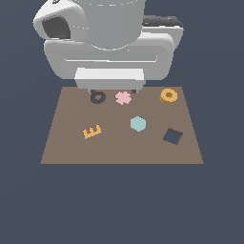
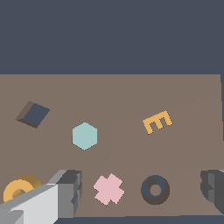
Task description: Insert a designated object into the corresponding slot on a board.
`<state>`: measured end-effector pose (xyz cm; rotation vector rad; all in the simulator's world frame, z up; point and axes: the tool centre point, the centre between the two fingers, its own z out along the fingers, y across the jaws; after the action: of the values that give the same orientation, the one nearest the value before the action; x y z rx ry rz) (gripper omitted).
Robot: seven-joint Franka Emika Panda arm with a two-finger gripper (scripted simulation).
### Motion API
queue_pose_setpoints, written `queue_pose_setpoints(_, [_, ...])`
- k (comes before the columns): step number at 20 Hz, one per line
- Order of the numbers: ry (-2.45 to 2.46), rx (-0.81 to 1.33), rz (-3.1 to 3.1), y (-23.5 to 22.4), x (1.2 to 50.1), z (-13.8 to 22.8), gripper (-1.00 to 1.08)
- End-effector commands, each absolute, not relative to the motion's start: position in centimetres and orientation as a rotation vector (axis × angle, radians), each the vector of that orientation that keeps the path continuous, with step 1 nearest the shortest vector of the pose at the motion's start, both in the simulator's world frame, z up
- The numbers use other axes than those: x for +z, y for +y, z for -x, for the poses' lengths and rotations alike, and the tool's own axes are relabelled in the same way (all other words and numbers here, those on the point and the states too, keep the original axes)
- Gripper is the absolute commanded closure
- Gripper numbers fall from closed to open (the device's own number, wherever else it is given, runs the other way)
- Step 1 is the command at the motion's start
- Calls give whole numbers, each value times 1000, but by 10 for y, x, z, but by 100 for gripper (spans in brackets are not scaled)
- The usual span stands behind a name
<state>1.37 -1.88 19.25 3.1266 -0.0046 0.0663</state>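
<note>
The orange-yellow ring (image 1: 168, 96) lies on the brown board (image 1: 119, 147) near its far edge, at the exterior view's right. The dark ring-shaped slot (image 1: 97, 97) is near the far edge, toward the left. My gripper (image 1: 112, 91) hangs over the far edge, open and empty, its fingers straddling the slot and the pink cross. In the wrist view the ring (image 2: 17, 190) sits just outside one finger (image 2: 65, 192). The slot (image 2: 155, 190) lies between the fingers of the gripper (image 2: 141, 187) on the board (image 2: 122, 94).
A pink cross (image 1: 123, 97) (image 2: 109, 189) lies beside the slot. A pale teal hexagon (image 1: 138, 124) (image 2: 84, 136), an orange E piece (image 1: 92, 131) (image 2: 157, 122) and a dark diamond-turned square hole (image 1: 172, 137) (image 2: 33, 113) are on the board.
</note>
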Motion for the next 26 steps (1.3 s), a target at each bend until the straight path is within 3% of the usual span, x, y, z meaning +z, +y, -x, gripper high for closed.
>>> queue_pose_setpoints(1, [-5,66,-3127,-19,193,-14,-92])
queue_pose_setpoints(13, [-52,55,-3129,12,168,8,-92])
queue_pose_setpoints(26, [-194,21,-3131,109,95,65,-92])
